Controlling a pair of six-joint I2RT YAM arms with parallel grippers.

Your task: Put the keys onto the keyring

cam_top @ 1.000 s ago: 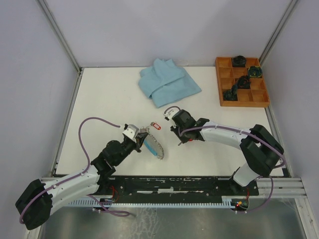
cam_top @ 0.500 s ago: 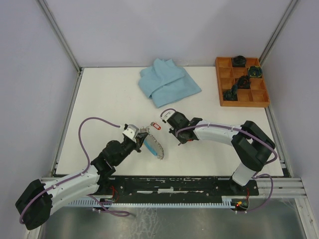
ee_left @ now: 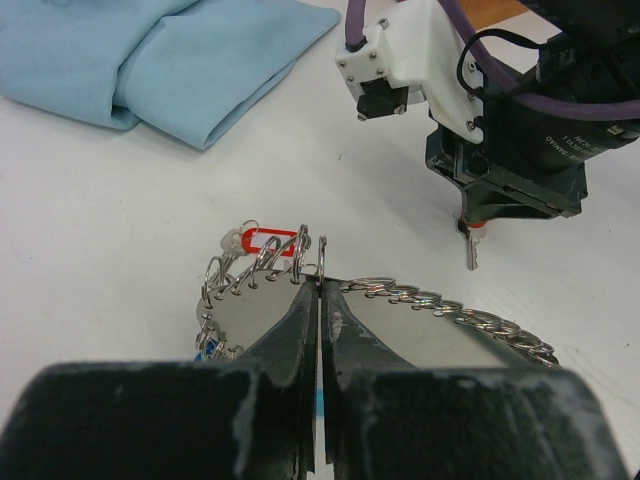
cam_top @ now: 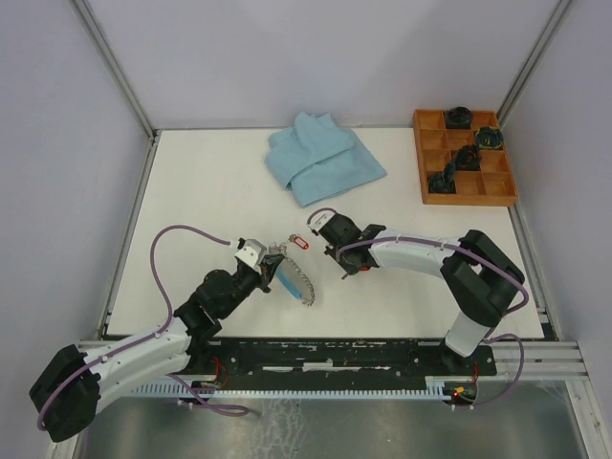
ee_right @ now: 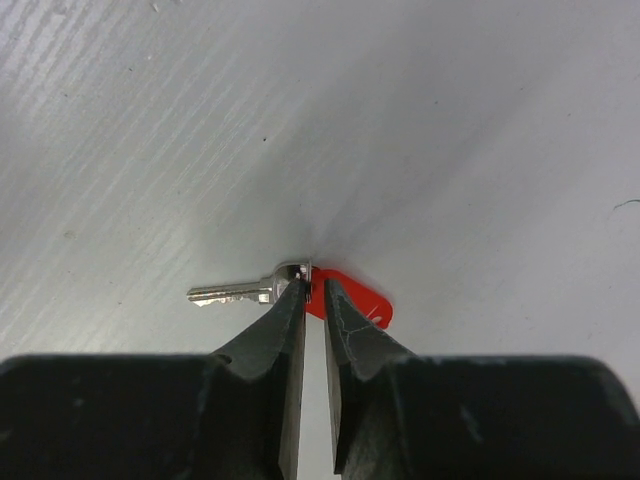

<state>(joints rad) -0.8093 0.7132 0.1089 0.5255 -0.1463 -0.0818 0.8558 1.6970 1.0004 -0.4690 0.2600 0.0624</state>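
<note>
The keyring (cam_top: 297, 283), a grey coiled loop with a light-blue segment, is held up over the white table left of centre. One red-tagged key (cam_top: 299, 241) hangs on it. My left gripper (cam_top: 276, 261) is shut on a small ring of the keyring (ee_left: 420, 298), with the red tag (ee_left: 268, 240) just beyond its tips (ee_left: 322, 283). My right gripper (cam_top: 350, 267) points down at the table to the right of the keyring. It is closing on a silver key (ee_right: 238, 293) with a red tag (ee_right: 358, 302), at the head (ee_right: 313, 290). This key (ee_left: 470, 248) also shows below the right gripper in the left wrist view.
A folded light-blue cloth (cam_top: 321, 158) lies at the back centre. A wooden compartment tray (cam_top: 466, 184) with dark objects stands at the back right. Metal frame rails run along the table's sides and near edge.
My right gripper has shifted a little to the left, toward the keyring, while the key has stayed in place on the table. The left arm and keyring have not moved.
</note>
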